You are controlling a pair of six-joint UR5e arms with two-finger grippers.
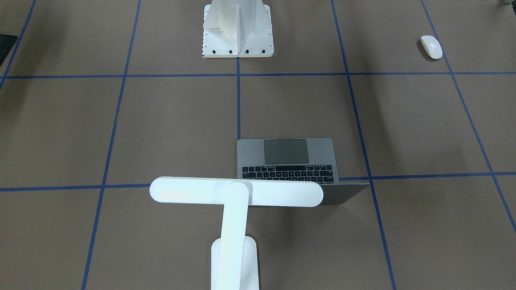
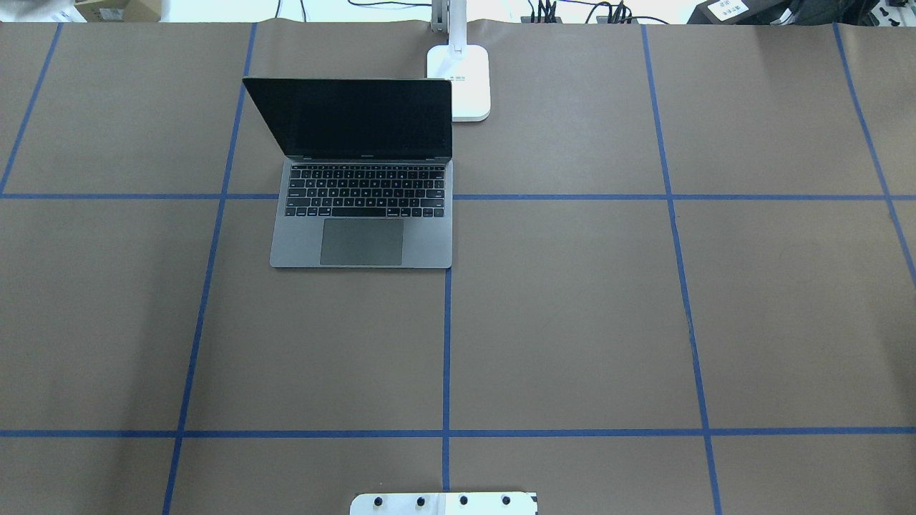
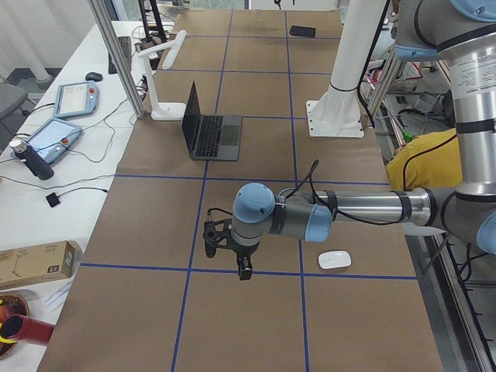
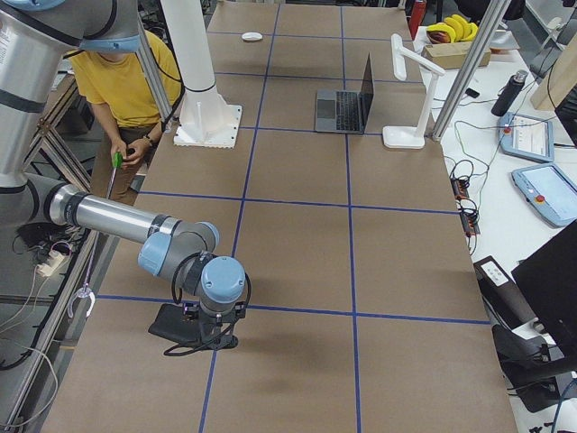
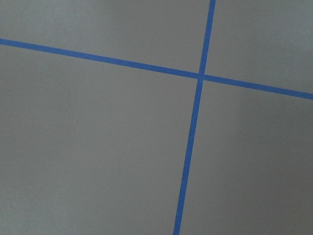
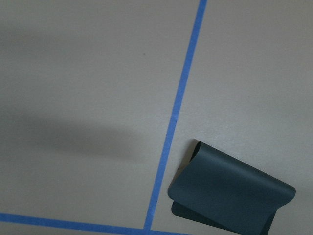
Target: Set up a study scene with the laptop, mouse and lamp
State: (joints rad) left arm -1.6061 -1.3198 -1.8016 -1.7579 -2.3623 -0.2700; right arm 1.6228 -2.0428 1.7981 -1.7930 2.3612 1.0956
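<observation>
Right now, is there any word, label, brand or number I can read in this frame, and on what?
None reads clearly.
Laptop: key legends and a mark under the screen, too small.
Lamp: small print on its base, blurred.
Cardboard box: dark print on its side, too small.
White label at the overhead view's top right: blurred.

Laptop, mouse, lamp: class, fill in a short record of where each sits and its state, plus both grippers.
laptop: open, screen dark, far side of the table
lamp: upright, base beside the laptop's screen
mouse: alone on robot's left, far from laptop
left gripper: above bare table near the mouse; jaws cannot be judged
right gripper: above a curled dark pad; jaws cannot be judged
</observation>
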